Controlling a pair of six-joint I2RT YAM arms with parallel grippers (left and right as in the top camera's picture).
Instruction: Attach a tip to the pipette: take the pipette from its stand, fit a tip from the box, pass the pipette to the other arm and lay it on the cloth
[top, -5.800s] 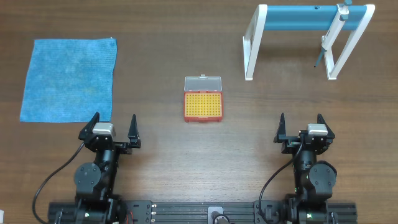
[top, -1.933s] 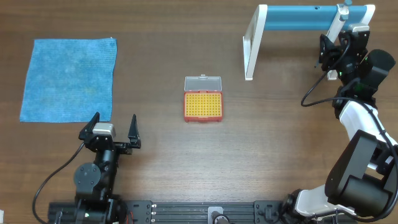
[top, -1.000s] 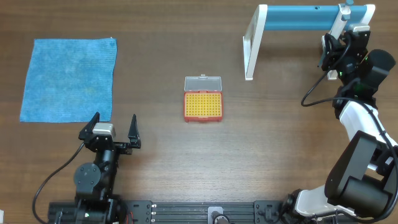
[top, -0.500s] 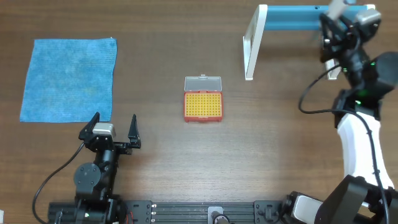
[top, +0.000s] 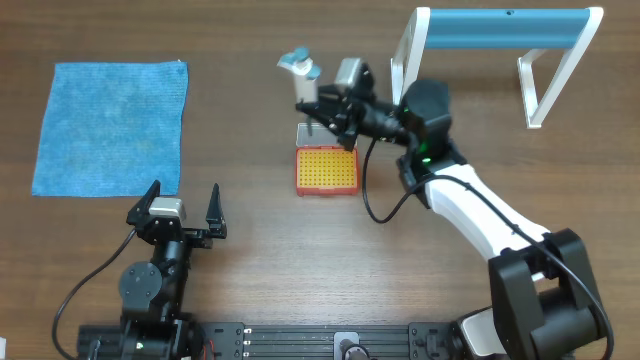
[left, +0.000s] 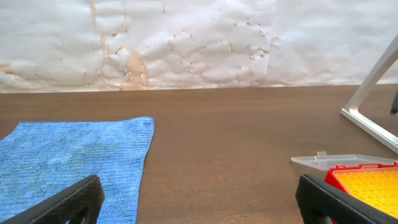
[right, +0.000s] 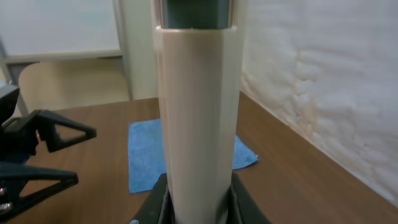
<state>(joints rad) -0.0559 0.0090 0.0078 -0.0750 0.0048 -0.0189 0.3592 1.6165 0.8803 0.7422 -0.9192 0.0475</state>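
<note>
Top view puts your right pincer (top: 320, 108) shut tight on the pipette (top: 303, 72), raised about over the tip box (top: 299, 172), so centre its nose on one tip (top: 327, 168) and push straight down, while your left pincer (top: 183, 190) sits wide open, holding nothing.

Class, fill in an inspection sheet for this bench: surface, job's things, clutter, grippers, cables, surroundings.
surface: brown wooden table.
job's things: pipette in the right gripper, off its stand; tip box open, mid-table; cloth flat at far left.
clutter: nothing seen.
grippers: right gripper shut on the pipette; left gripper open, near its base.
cables: black cables loop by both arms.
surroundings: stained pale wall behind the table.
</note>
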